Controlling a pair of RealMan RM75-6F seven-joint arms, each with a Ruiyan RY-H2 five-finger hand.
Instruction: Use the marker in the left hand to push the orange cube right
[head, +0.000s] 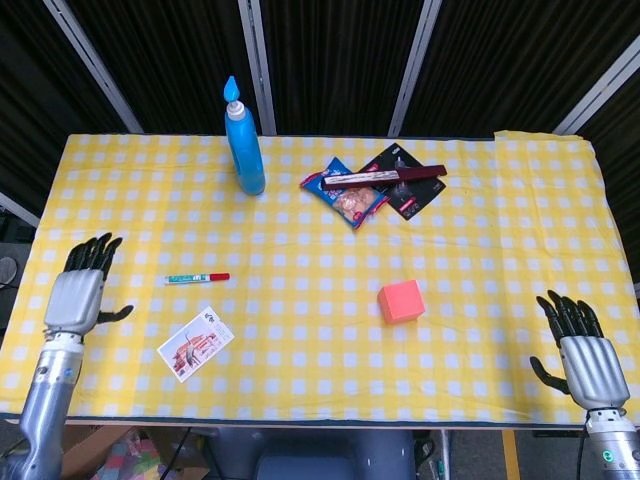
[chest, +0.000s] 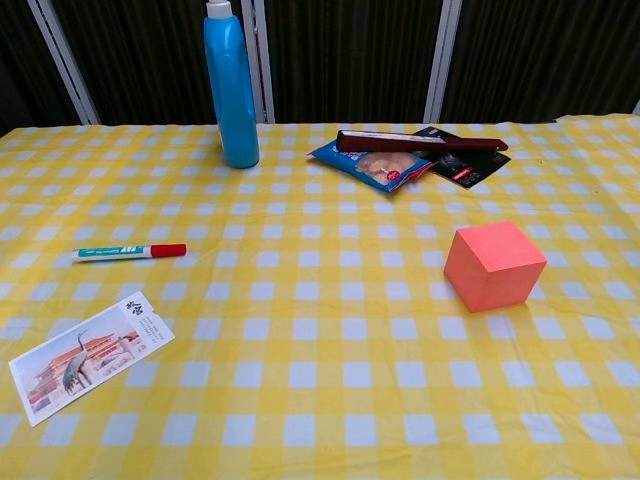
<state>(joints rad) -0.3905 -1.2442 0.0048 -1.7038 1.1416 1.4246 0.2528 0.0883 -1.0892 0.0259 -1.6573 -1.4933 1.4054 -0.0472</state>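
While the marker (head: 197, 278) lies loose, the left hand (head: 80, 295) spreads empty.

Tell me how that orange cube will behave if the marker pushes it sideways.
The orange cube sits flat on the checked cloth, so it will probably slide, not roll. It looks like light foam, so the thin marker could likely shift it. An off-centre push may spin it.

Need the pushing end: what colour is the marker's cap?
Red; the marker cap points toward the cube. Clearest in the chest view.
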